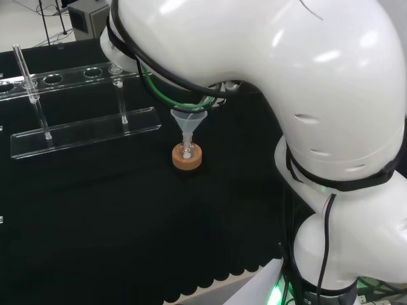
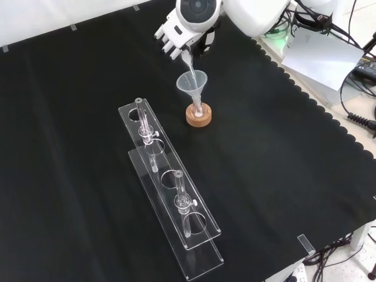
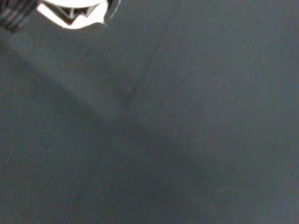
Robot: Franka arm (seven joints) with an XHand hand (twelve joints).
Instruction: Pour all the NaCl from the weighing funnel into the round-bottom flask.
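While the clear rack (image 2: 170, 194) with 2 glass tubes lies at the front view's left, the hand (image 2: 176, 36) hovers higher up, fingers curled around a tilted weighing funnel (image 2: 188, 63). Its spout dips into a clear funnel (image 2: 193, 84) seated in the round-bottom flask (image 2: 198, 109) on a cork ring (image 2: 198, 117).

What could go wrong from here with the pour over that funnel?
1. The weighing funnel in the hand reaches the clear funnel near its rim, so salt could spill onto the cloth.
2. The clear funnel stands tall on a small flask in the cork ring; a nudge from the hand might tip it.
3. The clear funnel's stem looks narrow, so salt may clog there.
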